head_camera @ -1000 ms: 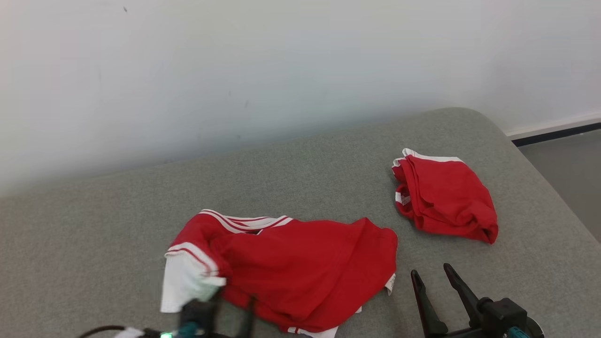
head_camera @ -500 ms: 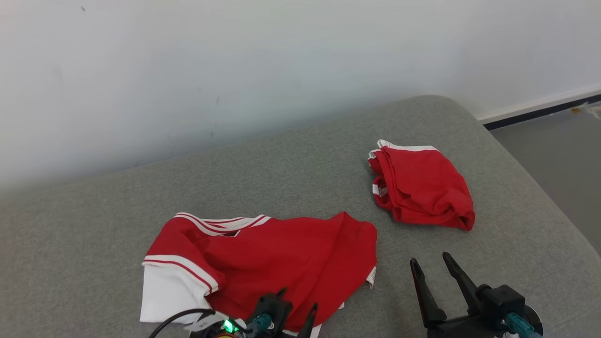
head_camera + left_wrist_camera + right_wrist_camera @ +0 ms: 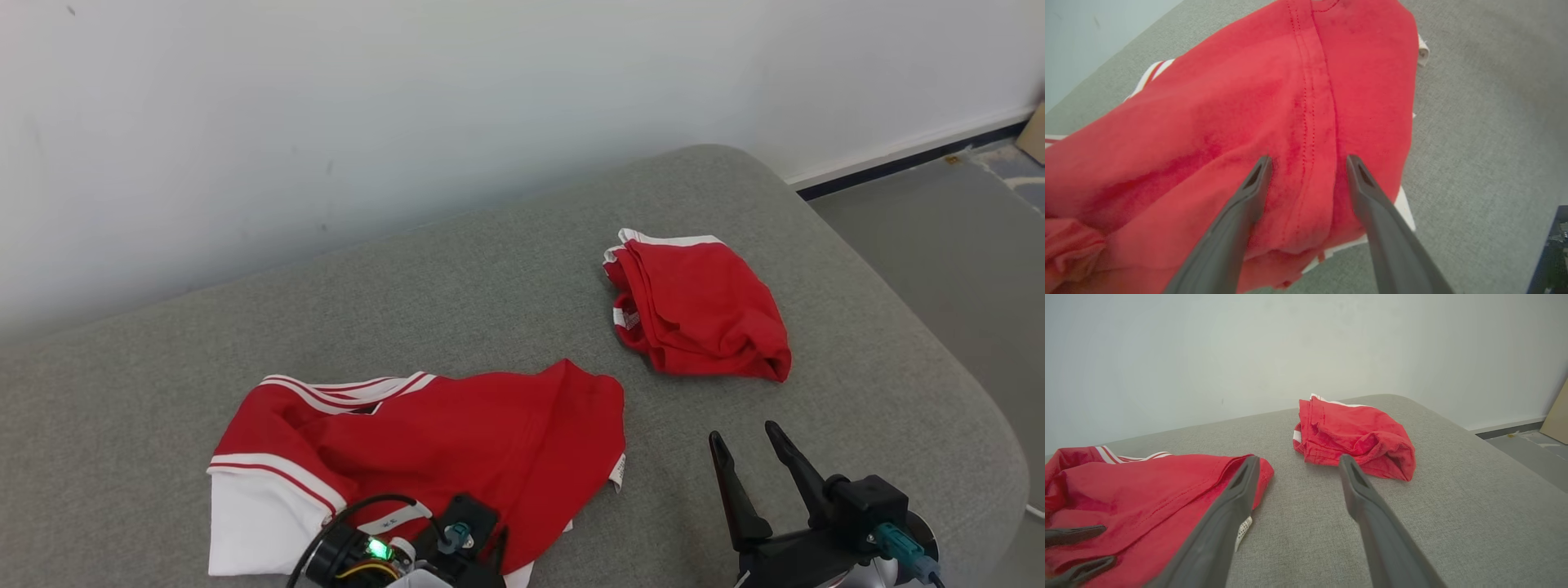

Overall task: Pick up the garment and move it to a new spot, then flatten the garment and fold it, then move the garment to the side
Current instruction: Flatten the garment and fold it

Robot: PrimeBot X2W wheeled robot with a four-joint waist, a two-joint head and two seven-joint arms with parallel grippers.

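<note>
The garment (image 3: 457, 425) is a crumpled red shirt with white striped trim, lying on the grey cushion (image 3: 506, 278) at the front left. My left gripper (image 3: 482, 543) hangs over its near edge. In the left wrist view its fingers (image 3: 1249, 196) stand apart, and the left gripper (image 3: 1308, 161) straddles a stitched ridge of the red garment (image 3: 1290, 102) with its tips pressed into the cloth. My right gripper (image 3: 743, 437) is open above bare cushion, right of the shirt. In the right wrist view the right gripper (image 3: 1298, 459) points between the garment (image 3: 1147, 486) and a second red piece.
A second red garment (image 3: 702, 306), folded into a bundle, lies at the back right of the cushion; it also shows as a red bundle (image 3: 1355, 435) ahead of the right fingers. A white wall runs behind. The cushion's rounded right edge drops to grey floor (image 3: 939, 220).
The head camera has turned right, shifting the whole scene left. My left gripper has moved from the white sleeve rightward onto the red middle of the garment's near edge. The right gripper holds its pose.
</note>
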